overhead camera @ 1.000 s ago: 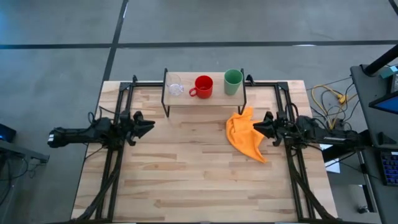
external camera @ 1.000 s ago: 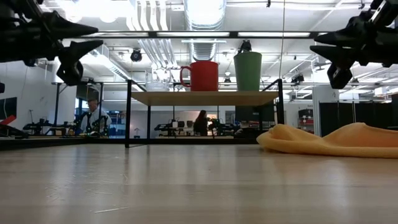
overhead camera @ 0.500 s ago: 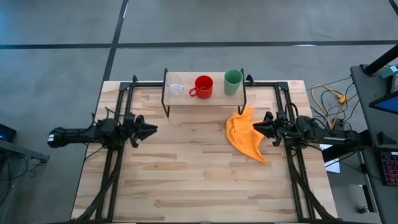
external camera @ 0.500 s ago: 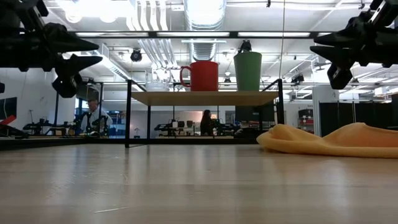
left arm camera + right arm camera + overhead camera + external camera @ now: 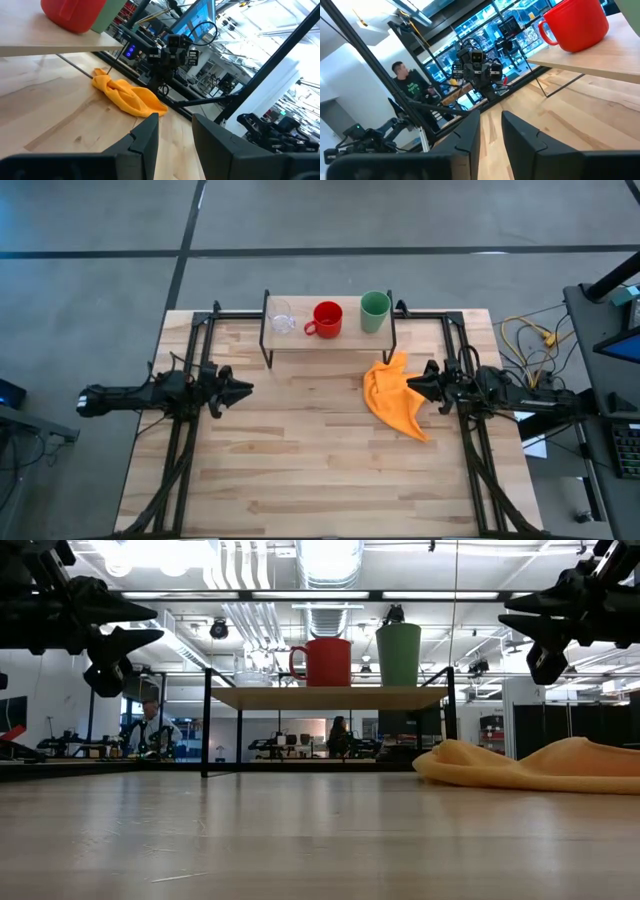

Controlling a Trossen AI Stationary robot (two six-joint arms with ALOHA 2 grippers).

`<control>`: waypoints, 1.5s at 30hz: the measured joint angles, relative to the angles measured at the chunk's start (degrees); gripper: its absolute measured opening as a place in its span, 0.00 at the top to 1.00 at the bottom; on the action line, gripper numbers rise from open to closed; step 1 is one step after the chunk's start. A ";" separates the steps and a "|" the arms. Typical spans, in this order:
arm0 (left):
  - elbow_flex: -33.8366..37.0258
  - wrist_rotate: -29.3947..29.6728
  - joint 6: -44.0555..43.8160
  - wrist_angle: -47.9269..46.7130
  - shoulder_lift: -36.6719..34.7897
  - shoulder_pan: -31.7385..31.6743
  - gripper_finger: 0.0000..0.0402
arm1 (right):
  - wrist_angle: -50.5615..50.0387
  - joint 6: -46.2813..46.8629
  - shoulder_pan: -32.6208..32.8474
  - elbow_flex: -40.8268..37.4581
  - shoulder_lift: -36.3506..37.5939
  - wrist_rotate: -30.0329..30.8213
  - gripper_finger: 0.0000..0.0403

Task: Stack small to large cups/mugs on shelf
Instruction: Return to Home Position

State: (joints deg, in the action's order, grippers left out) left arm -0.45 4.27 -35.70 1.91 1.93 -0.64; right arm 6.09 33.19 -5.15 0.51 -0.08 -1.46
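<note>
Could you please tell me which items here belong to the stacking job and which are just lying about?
Job: clear cup, red mug, green cup, all standing on the shelf; left pincer, right pincer, both open and empty.
Lying about: orange cloth on the table.

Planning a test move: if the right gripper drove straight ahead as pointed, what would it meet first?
Probably nothing close. The right gripper is raised above the orange cloth, so it likely clears it, then heads toward the left gripper opposite. The shelf sits off that line.
</note>
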 joint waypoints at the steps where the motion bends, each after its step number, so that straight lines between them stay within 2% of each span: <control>1: -0.02 0.00 0.02 0.02 0.00 0.00 0.74 | 0.00 0.00 0.00 0.00 0.00 -0.02 0.82; 34: -0.07 0.02 0.08 0.57 0.28 0.00 0.74 | 0.00 -0.17 -0.02 0.02 -0.11 -0.02 0.80; 45: -0.07 0.02 0.09 0.58 0.28 0.00 0.74 | 0.00 -0.17 -0.02 0.02 -0.11 -0.04 0.82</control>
State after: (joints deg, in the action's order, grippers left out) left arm -0.51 4.29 -35.62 2.49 2.22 -0.64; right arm 6.09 33.01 -5.17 0.54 -0.19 -1.50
